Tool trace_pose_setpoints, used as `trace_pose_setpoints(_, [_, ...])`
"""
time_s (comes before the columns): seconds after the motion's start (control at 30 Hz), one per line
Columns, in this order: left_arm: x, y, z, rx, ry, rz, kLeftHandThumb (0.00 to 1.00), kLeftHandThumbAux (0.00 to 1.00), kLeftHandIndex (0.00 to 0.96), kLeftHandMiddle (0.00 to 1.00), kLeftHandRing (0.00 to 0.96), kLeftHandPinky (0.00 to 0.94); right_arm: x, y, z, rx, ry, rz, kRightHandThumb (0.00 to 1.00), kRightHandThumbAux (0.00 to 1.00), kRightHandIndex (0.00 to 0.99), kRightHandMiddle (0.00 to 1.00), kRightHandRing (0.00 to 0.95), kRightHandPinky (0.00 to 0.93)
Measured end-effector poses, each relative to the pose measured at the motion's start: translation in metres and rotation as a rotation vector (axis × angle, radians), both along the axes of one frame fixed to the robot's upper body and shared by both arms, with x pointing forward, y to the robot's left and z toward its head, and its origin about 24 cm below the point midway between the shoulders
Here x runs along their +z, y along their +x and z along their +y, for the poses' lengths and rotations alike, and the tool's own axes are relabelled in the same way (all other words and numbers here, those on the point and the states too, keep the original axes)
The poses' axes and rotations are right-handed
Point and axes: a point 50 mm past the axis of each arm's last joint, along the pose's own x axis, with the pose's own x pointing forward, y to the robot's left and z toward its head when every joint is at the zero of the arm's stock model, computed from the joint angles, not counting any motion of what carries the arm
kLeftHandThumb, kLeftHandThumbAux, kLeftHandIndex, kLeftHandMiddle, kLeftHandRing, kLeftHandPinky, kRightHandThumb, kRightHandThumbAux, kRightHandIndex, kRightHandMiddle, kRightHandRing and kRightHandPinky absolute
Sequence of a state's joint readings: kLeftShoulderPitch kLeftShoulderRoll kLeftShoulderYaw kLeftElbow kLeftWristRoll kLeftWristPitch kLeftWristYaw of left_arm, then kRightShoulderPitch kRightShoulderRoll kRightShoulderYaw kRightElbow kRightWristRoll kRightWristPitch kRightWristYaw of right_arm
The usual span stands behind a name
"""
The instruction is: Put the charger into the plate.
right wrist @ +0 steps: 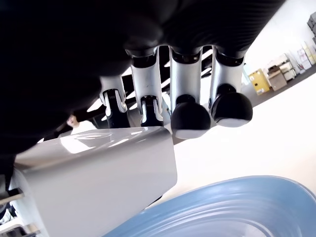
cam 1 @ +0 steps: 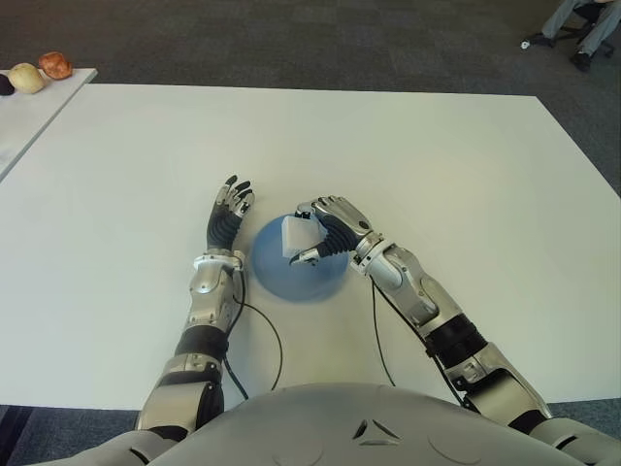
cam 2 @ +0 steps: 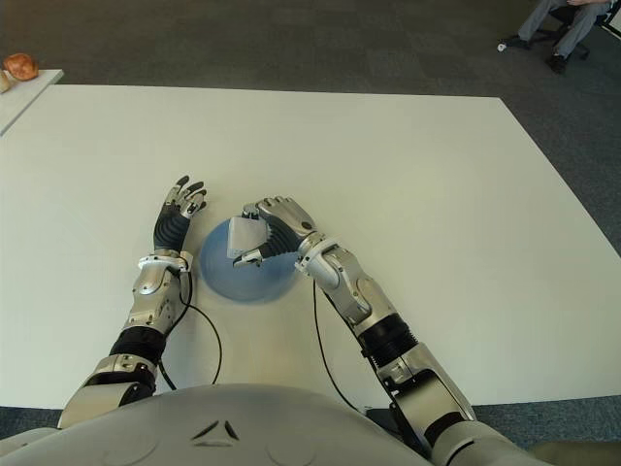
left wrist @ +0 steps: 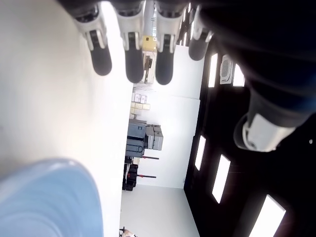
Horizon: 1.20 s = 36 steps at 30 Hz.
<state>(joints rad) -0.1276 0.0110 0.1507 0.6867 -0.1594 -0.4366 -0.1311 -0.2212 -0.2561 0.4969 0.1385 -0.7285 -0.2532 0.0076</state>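
Observation:
A white block-shaped charger (cam 1: 298, 237) is held in my right hand (cam 1: 321, 233) just above the blue plate (cam 1: 291, 277), which lies on the white table (cam 1: 437, 165) in front of me. In the right wrist view the charger (right wrist: 94, 177) sits against the curled fingers (right wrist: 190, 116), with the plate's blue rim (right wrist: 232, 207) close beneath it. I cannot tell whether the charger touches the plate. My left hand (cam 1: 229, 216) shows just left of the plate, fingers spread and holding nothing.
A second white table (cam 1: 24, 112) at the far left carries a few rounded food items (cam 1: 44, 70). A seated person's legs (cam 1: 582, 24) show at the far right corner, on the dark carpet. Thin black cables (cam 1: 264, 330) run along both forearms.

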Motion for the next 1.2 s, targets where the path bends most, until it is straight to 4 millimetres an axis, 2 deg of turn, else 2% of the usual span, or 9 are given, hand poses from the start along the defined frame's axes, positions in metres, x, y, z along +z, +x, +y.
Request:
trace_pose_setpoints(0.3, [-0.0004, -0.0006, 0.0002, 0.000, 0.001, 0.002, 0.000, 0.563, 0.096, 0.189, 0.178, 0.182, -0.0019, 0.0030, -0.0009, -0.007, 0.008, -0.034, 0.746, 0.708, 0.441, 0.864, 0.860, 0.855])
trace_pose_setpoints(0.4, [-0.0004, -0.0007, 0.0002, -0.001, 0.003, 0.002, 0.000, 0.553, 0.095, 0.182, 0.174, 0.178, -0.0024, 0.0029, -0.0009, -0.002, 0.022, -0.047, 0.817, 0.685, 0.418, 0.648, 0.774, 0.750])
trace_pose_setpoints(0.5, [-0.0004, -0.0009, 0.0002, -0.003, 0.005, 0.002, 0.000, 0.544, 0.090, 0.176, 0.172, 0.182, -0.0033, 0.0027, -0.0008, 0.007, 0.035, -0.067, 0.832, 0.677, 0.407, 0.590, 0.669, 0.620])
trace_pose_setpoints(0.53, [-0.0005, -0.0011, 0.0001, -0.004, 0.007, 0.002, 0.000, 0.543, 0.089, 0.177, 0.173, 0.185, -0.0038, 0.0027, -0.0010, 0.009, 0.038, -0.077, 0.806, 0.682, 0.409, 0.575, 0.637, 0.588])
trace_pose_setpoints(0.6, [-0.0004, -0.0015, 0.0006, -0.005, 0.009, 0.001, 0.000, 0.547, 0.090, 0.183, 0.182, 0.197, -0.0044, 0.0029, -0.0008, 0.014, 0.025, -0.110, 0.609, 0.525, 0.313, 0.426, 0.445, 0.425])
trace_pose_setpoints(0.63, [-0.0005, -0.0018, 0.0008, -0.005, 0.010, 0.001, 0.000, 0.547, 0.090, 0.184, 0.183, 0.199, -0.0043, 0.0031, -0.0005, 0.016, 0.016, -0.127, 0.581, 0.503, 0.300, 0.405, 0.418, 0.403])
trace_pose_setpoints(0.73, [-0.0003, -0.0023, 0.0009, -0.009, 0.010, -0.001, 0.000, 0.568, 0.093, 0.184, 0.186, 0.201, -0.0046, 0.0043, -0.0003, 0.027, -0.027, -0.172, 0.464, 0.395, 0.139, 0.194, 0.191, 0.203])
trace_pose_setpoints(0.83, [-0.0002, -0.0028, 0.0010, -0.012, 0.007, -0.002, 0.000, 0.587, 0.100, 0.178, 0.184, 0.200, -0.0048, 0.0054, -0.0008, 0.038, -0.068, -0.200, 0.409, 0.329, 0.054, 0.072, 0.068, 0.073])
trace_pose_setpoints(1.2, [-0.0001, -0.0039, 0.0013, -0.014, 0.005, -0.005, 0.000, 0.619, 0.118, 0.162, 0.164, 0.179, -0.0039, 0.0057, -0.0030, 0.061, -0.108, -0.175, 0.299, 0.210, 0.000, 0.001, 0.001, 0.001])
